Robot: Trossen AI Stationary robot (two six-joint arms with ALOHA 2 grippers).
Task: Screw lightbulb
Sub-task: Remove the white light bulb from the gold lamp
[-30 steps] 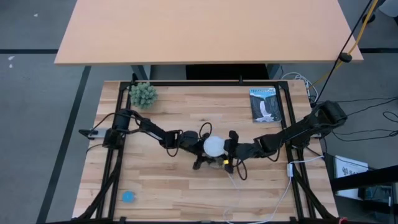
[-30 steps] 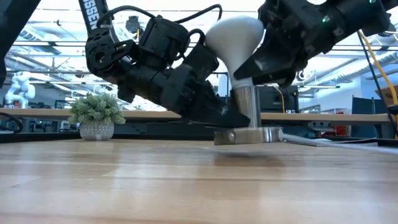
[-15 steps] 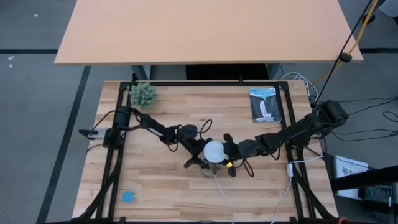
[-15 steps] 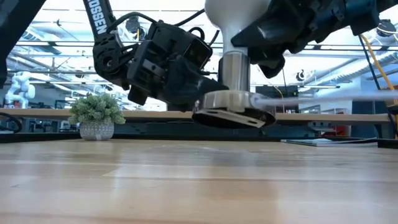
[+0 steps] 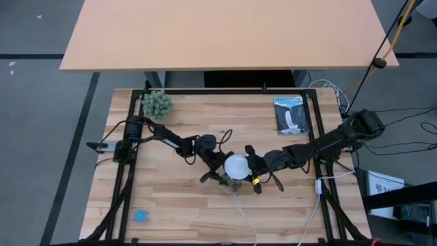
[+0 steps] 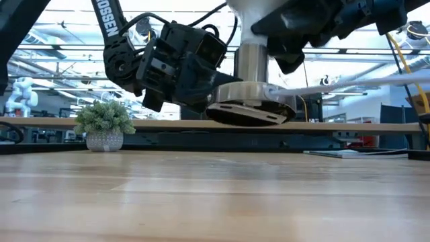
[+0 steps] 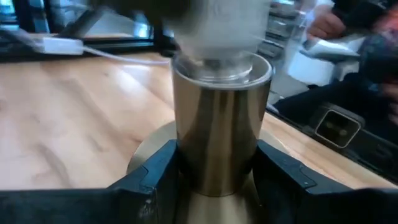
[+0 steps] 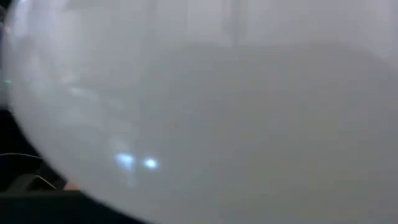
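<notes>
- Against the picture of a second ago, the socket is seen lifted higher above the desk; then its round base hung just above the wood, now it hangs in the air with a slight tilt.
- In the high view the whole assembly is found shifted a little toward the near edge of the desk since that earlier picture.
- The lightbulb is seated neck-down in the top of the metal socket cylinder, near the middle of the desk between the two arms.
- The left tool is closed around the socket cylinder, one dark finger pressed on each side of it.
- The right tool is set against the white globe of the lightbulb; its wrist view is filled by the frosted glass, and a grip on the bulb is shown in the low view.
- A white cord is trailed from the socket toward the near edge of the desk.
- A small potted plant is kept at the far left corner, and a booklet lies at the far right.
</notes>
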